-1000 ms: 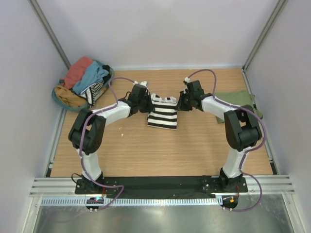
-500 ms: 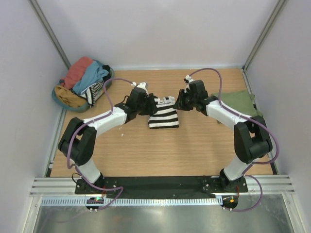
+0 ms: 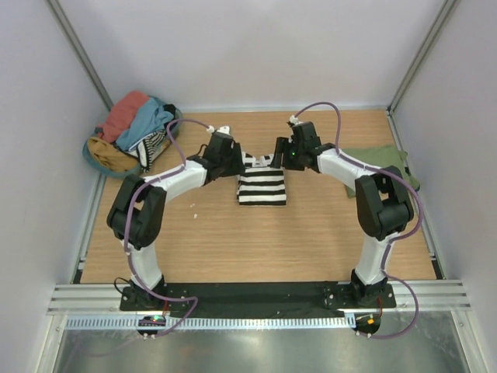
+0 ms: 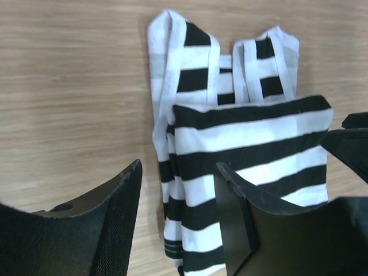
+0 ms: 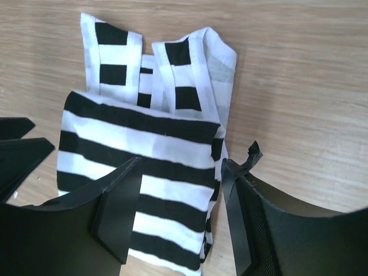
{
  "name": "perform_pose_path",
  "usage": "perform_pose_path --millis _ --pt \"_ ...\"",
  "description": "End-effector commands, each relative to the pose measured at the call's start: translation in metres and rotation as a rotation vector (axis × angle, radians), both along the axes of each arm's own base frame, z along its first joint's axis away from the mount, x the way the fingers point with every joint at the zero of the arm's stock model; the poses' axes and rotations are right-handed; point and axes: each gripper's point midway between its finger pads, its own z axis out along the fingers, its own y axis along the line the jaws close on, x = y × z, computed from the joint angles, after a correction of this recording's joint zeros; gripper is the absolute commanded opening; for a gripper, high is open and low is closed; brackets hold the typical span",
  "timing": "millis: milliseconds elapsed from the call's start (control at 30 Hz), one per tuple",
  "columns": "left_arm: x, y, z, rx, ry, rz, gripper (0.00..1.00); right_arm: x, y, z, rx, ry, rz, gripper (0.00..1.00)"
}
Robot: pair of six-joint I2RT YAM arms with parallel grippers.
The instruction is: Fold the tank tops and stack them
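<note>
The black-and-white striped tank top [image 3: 262, 186] lies folded on the wooden table, its lower half doubled up over the body and the straps [image 3: 259, 161] sticking out at the far end. My left gripper [image 3: 234, 161] hovers open over its left edge [image 4: 172, 190], nothing between the fingers [image 4: 115, 218]. My right gripper [image 3: 280, 158] hovers open over the right edge [image 5: 214, 172]. The striped top fills both wrist views [image 4: 247, 138] [image 5: 144, 144]. The olive green tank top [image 3: 382, 161] lies at the table's right side, partly behind the right arm.
A round basket [image 3: 95, 160] stands at the far left with a salmon-red garment [image 3: 124, 113], a light blue one [image 3: 149, 120] and other cloth heaped in it. White walls close the table in on three sides.
Both grippers have gone from shut to open, letting go of the striped top, which now lies folded flat. Both wrists have shifted slightly toward the far end.
</note>
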Motion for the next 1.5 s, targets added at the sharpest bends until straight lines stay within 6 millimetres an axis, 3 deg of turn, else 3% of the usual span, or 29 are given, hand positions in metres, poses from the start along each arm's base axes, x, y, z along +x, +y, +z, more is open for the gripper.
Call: perform_pose_path --millis 0,33,233,433,467,533,567,667,700,733,800,967,1200,1467 --pt "0.021 -0.002 0.015 -0.011 -0.047 -0.005 0.53 0.021 0.0 0.009 -0.031 -0.056 -0.004 0.64" --pt "0.022 -0.004 0.015 -0.019 -0.043 -0.016 0.52 0.021 0.001 0.0 -0.04 -0.037 -0.001 0.64" --pt "0.027 -0.023 0.004 -0.073 -0.002 -0.059 0.5 0.025 0.001 -0.008 -0.047 -0.026 -0.008 0.61" --pt "0.031 -0.029 -0.007 -0.087 0.024 -0.062 0.42 0.029 0.003 -0.008 -0.038 -0.029 -0.006 0.42" --pt "0.031 -0.029 -0.009 -0.086 0.026 -0.06 0.37 0.03 0.003 -0.009 -0.036 -0.029 -0.006 0.35" --pt "0.034 -0.031 -0.01 -0.087 0.025 -0.06 0.14 0.03 0.006 -0.007 -0.027 -0.027 0.003 0.23" --pt "0.035 -0.032 -0.008 -0.09 0.023 -0.062 0.03 0.029 0.006 -0.006 -0.024 -0.03 0.007 0.12" --pt "0.03 -0.028 -0.002 -0.09 0.014 -0.062 0.0 0.024 0.007 -0.001 -0.016 -0.03 0.014 0.01" --pt "0.028 -0.026 0.002 -0.086 0.004 -0.055 0.0 0.024 0.006 0.01 -0.006 -0.051 0.009 0.01" --pt "0.027 -0.024 0.013 -0.091 -0.018 -0.052 0.0 0.018 0.005 0.008 -0.004 -0.044 0.01 0.01" --pt "0.018 -0.021 0.013 -0.087 -0.016 -0.053 0.0 0.012 0.007 0.024 0.022 -0.064 0.012 0.01" --pt "-0.003 -0.013 0.037 -0.087 -0.084 -0.033 0.0 -0.011 0.008 0.04 0.036 -0.087 0.014 0.01" --pt "-0.021 -0.018 0.062 -0.133 -0.138 -0.043 0.0 -0.032 0.013 0.062 0.043 -0.121 0.027 0.01" --pt "-0.02 -0.017 0.073 -0.139 -0.163 -0.028 0.0 -0.028 0.013 0.08 0.046 -0.158 0.022 0.01"
